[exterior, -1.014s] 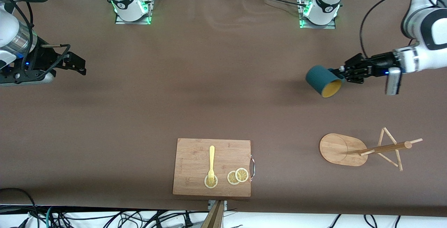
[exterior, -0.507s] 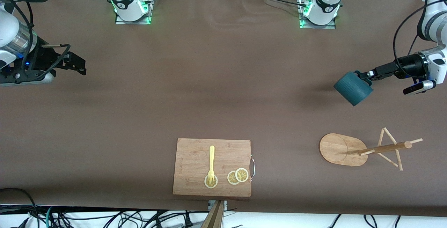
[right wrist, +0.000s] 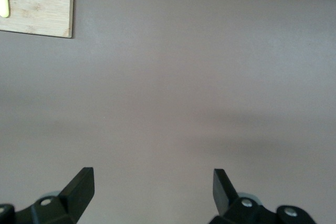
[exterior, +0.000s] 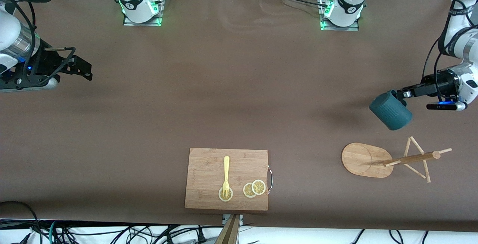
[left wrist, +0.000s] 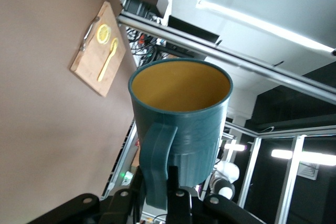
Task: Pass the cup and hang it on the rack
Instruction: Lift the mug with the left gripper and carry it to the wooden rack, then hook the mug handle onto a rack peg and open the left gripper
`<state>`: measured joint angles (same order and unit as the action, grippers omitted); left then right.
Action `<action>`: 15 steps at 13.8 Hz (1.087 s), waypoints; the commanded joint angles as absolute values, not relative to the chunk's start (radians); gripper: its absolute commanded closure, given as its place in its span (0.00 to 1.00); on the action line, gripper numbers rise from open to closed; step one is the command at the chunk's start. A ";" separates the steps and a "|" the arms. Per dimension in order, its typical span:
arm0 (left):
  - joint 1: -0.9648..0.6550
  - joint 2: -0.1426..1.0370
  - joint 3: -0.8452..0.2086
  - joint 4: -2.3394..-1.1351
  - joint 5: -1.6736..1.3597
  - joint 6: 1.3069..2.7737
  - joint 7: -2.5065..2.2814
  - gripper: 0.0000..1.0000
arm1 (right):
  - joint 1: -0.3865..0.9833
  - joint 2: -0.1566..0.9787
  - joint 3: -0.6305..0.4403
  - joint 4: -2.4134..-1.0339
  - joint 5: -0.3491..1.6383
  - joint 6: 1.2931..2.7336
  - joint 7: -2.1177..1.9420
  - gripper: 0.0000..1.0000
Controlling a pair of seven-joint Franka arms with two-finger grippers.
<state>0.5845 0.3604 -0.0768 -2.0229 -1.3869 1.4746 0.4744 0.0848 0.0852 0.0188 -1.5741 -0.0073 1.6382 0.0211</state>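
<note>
My left gripper (exterior: 401, 95) is shut on the handle of the dark teal cup (exterior: 390, 110) and holds it tilted in the air over the table near the left arm's end. In the left wrist view the cup (left wrist: 181, 116) shows its mustard-yellow inside, and the fingers (left wrist: 176, 195) clamp its handle. The wooden rack (exterior: 407, 158), with an oval base (exterior: 360, 159), a pole and thin pegs, stands on the table nearer to the front camera than the spot under the cup. My right gripper (exterior: 80, 67) is open and empty at the right arm's end, where that arm waits; its fingertips (right wrist: 84, 182) are wide apart.
A wooden cutting board (exterior: 209, 176) with a yellow fork (exterior: 226, 175) and lemon slices (exterior: 254, 188) lies near the table's front edge, mid-table. Its corner shows in the right wrist view (right wrist: 37, 3). Cables hang along the front edge.
My left gripper has carried the cup toward the left arm's end and closer to the rack, turning it so that its yellow mouth no longer faces the front camera. The right arm has not moved.
</note>
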 commanded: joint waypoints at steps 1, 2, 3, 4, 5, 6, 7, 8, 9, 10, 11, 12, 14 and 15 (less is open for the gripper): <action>0.601 0.437 -0.087 -1.921 -1.419 1.433 0.442 1.00 | 0.077 0.080 0.028 -1.572 -0.002 1.635 0.031 0.00; 0.609 0.454 -0.086 -1.905 -1.420 1.430 0.443 1.00 | 0.078 0.080 0.029 -1.572 -0.002 1.635 0.031 0.00; 0.611 0.484 -0.086 -1.884 -1.437 1.427 0.443 1.00 | 0.077 0.080 0.029 -1.572 -0.002 1.635 0.031 0.00; 0.614 0.511 -0.086 -1.867 -1.448 1.427 0.446 1.00 | 0.077 0.080 0.029 -1.572 -0.002 1.635 0.031 0.00; 0.623 0.535 -0.087 -1.847 -1.448 1.425 0.449 1.00 | 0.078 0.080 0.029 -1.572 -0.002 1.635 0.031 0.00; 0.629 0.552 -0.087 -1.833 -1.448 1.422 0.454 1.00 | 0.077 0.080 0.028 -1.572 -0.002 1.635 0.031 0.00; 0.635 0.561 -0.087 -1.832 -1.453 1.419 0.454 1.00 | 0.077 0.080 0.029 -1.572 -0.002 1.635 0.031 0.00; 0.637 0.569 -0.087 -1.832 -1.456 1.419 0.456 1.00 | 0.077 0.080 0.028 -1.572 -0.002 1.635 0.031 0.00; 0.638 0.587 -0.087 -1.821 -1.472 1.419 0.456 1.00 | 0.077 0.080 0.029 -1.572 -0.002 1.635 0.031 0.00; 0.640 0.619 -0.087 -1.798 -1.491 1.419 0.456 1.00 | 0.077 0.080 0.029 -1.572 -0.002 1.635 0.031 0.00; 0.641 0.646 -0.086 -1.775 -1.493 1.417 0.456 1.00 | 0.077 0.080 0.029 -1.572 -0.002 1.635 0.031 0.00; 0.641 0.658 -0.086 -1.761 -1.494 1.417 0.456 1.00 | 0.077 0.080 0.029 -1.572 -0.002 1.635 0.031 0.00; 0.647 0.669 -0.087 -1.756 -1.496 1.419 0.456 1.00 | 0.077 0.080 0.029 -1.572 -0.002 1.634 0.031 0.00; 0.653 0.687 -0.087 -1.740 -1.500 1.419 0.456 1.00 | 0.078 0.080 0.029 -1.572 -0.002 1.634 0.031 0.00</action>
